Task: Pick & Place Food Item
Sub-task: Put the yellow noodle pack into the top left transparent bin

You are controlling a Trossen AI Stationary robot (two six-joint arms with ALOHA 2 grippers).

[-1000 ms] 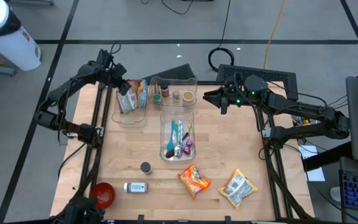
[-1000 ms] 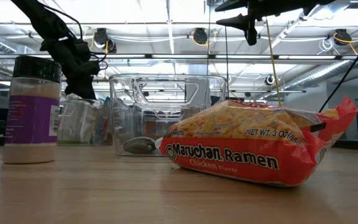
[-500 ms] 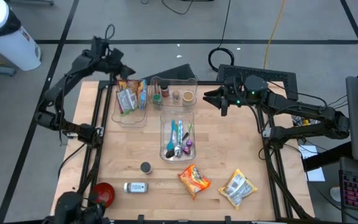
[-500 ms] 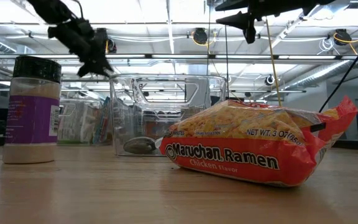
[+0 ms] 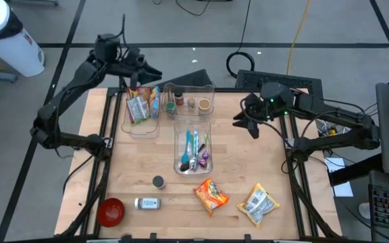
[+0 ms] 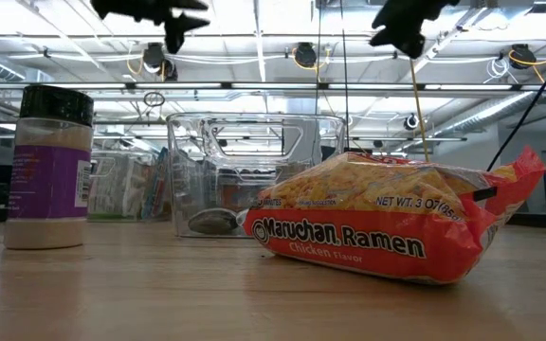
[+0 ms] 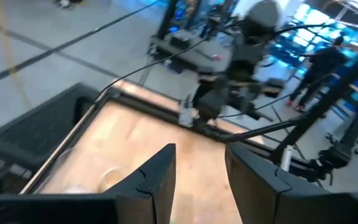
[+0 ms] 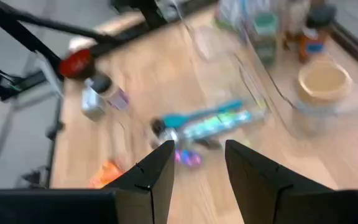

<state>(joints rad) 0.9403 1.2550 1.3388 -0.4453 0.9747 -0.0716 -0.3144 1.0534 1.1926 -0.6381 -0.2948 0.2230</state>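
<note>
lying near the table's (image 5: 248, 169) front edge, the ramen (image 6: 387, 230) is marked "maruchan ramen, chicken flavor". both the left gripper (image 7: 199, 168) and right gripper (image 8: 197, 163) are seen part open, empty.

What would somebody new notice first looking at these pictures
Probably the orange ramen packet, filling the low view and lying near the table's front edge. Next, the clear bins of food and utensils toward the back. Both grippers, left and right, hang empty with fingers apart.
</note>
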